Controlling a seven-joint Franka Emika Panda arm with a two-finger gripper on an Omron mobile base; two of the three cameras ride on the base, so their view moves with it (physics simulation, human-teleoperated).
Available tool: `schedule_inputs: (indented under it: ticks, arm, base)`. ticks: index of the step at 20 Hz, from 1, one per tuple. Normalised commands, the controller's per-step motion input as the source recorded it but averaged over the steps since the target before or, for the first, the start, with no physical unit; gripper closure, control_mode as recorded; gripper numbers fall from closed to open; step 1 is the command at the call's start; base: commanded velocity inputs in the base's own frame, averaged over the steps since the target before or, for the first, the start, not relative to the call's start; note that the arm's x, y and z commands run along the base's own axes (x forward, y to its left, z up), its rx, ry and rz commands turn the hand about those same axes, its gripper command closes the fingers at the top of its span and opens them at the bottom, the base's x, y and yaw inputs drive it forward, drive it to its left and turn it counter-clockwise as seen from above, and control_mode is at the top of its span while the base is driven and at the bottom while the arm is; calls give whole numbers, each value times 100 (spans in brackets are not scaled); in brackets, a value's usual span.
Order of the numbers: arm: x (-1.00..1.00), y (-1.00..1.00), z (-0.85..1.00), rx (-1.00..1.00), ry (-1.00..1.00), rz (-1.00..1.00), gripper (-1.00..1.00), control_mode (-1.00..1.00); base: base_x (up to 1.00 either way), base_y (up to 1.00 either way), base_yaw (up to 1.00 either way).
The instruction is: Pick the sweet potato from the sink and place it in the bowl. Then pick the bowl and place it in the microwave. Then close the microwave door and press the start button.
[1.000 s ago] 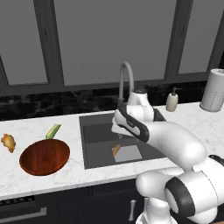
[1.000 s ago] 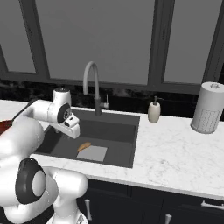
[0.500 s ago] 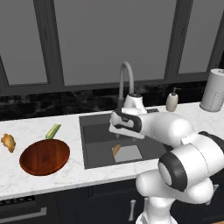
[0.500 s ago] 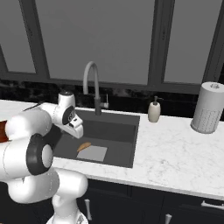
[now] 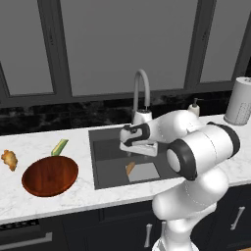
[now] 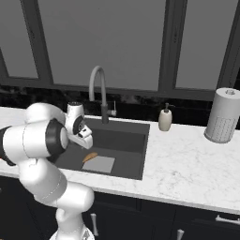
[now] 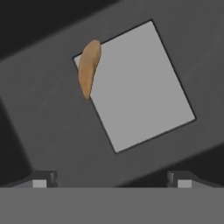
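A white marble-look counter (image 5: 39, 196) with grey veining runs below dark-framed windows, and set into it is the sink (image 5: 105, 171), a dark grey rectangular basin with a matte floor. A curved grey faucet (image 5: 141, 93) arches over its back edge. To the right stand a ribbed, pale grey paper-towel roll (image 6: 223, 116) and a small cream soap bottle (image 6: 164, 119), well apart from each other.

On the counter left of the basin sits the bowl (image 5: 50, 175), round, shallow and glossy reddish-brown with a wood-like grain. A pale green stalk (image 5: 60, 146) lies just behind its rim, and a knobby golden-brown lump (image 5: 9, 159) rests further left.

The gripper (image 5: 129, 151) hangs over the basin, pointing down (its 2 dark fingertips (image 7: 43, 179) sit far apart at the bottom of the hand view), so its fingers are spread wide with nothing between them.

On the sink floor lies a flat, light grey square plate (image 7: 140, 87). The sweet potato (image 7: 89, 66), a small tapered tuber with smooth tan-orange skin, lies along 1 edge of that plate, near its corner, partly overlapping it and clear of the fingers.
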Motion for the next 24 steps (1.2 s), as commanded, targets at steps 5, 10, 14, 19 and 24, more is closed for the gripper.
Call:
schedule_inputs:
  ticks: [5, 10, 14, 19, 24]
  arm:
    - [32, 16, -23, -5, 0, -8, -100, -100]
    - [33, 0, -22, -1, -3, -2, -100, -100]
    - [32, 0, -31, 0, -1, 0, -100, -100]
    - [28, 0, -38, 0, -3, 0, -100, -100]
    - [32, 0, -39, 0, 0, -2, -100, -100]
  base:
    - [0, 0, 0]
    - [0, 0, 0]
    - [0, 0, 0]
    - [0, 0, 0]
    - [0, 0, 0]
